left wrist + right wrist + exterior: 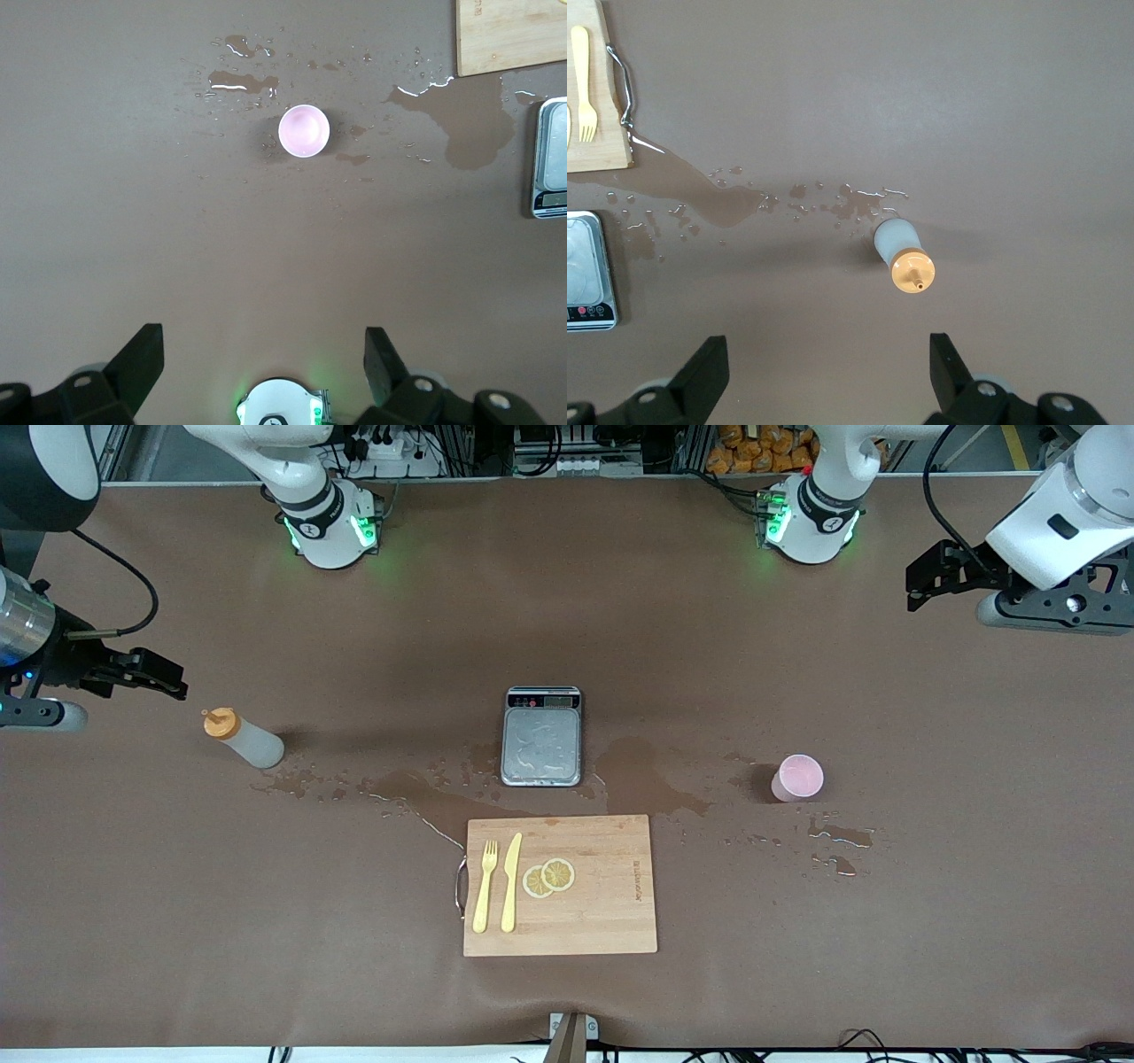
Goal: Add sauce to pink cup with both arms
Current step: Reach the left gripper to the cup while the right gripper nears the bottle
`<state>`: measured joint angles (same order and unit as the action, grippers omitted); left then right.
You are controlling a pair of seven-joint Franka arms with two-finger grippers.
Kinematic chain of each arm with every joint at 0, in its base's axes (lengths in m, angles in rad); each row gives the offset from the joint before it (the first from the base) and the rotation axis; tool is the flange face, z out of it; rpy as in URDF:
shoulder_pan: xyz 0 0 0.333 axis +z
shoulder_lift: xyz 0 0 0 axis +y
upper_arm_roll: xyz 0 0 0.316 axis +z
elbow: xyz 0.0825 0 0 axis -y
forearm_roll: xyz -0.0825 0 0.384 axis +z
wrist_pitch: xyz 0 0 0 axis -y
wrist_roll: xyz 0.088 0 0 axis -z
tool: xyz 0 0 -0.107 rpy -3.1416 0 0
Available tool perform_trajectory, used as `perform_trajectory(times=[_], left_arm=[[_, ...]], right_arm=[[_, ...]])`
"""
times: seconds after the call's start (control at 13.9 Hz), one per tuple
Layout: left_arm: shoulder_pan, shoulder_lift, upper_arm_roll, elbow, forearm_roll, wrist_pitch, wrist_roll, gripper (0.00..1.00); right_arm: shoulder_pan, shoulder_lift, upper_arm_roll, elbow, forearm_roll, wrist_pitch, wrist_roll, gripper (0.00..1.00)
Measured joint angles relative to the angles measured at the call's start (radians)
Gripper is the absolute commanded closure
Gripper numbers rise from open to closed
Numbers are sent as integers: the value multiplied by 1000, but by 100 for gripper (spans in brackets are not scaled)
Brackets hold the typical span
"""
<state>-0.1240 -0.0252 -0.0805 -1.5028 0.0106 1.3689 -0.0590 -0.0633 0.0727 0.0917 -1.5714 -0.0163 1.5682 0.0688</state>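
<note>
The sauce bottle [241, 739], whitish with an orange nozzle cap, stands on the brown table toward the right arm's end; it also shows in the right wrist view [903, 256]. The pink cup [797, 778] stands upright toward the left arm's end and shows in the left wrist view [304, 130]. My right gripper [158, 674] hangs open and empty above the table beside the bottle, apart from it, and shows in its own view [829, 367]. My left gripper [923, 588] hangs open and empty above the table, well apart from the cup, and shows in its own view [264, 363].
A small silver scale [542, 735] sits mid-table. A wooden cutting board [602, 903] nearer the front camera carries a yellow fork [484, 886], a yellow knife [510, 881] and lemon slices [548, 876]. Wet puddles [416, 788] spread between bottle, scale and cup.
</note>
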Motion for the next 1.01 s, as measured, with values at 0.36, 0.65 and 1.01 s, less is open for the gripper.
perform_trajectory(times=[0.36, 0.65, 1.01], left_arm=[[1, 0, 2, 0, 0, 0, 0, 0], [1, 3, 3, 0, 0, 0, 0, 0], [-6, 71, 1, 1, 0, 7, 0, 0]], right_arm=[[-11, 0, -3, 4, 0, 0, -1, 0], [-36, 0, -5, 20, -1, 0, -8, 0], [-129, 15, -10, 27, -2, -2, -21, 0]])
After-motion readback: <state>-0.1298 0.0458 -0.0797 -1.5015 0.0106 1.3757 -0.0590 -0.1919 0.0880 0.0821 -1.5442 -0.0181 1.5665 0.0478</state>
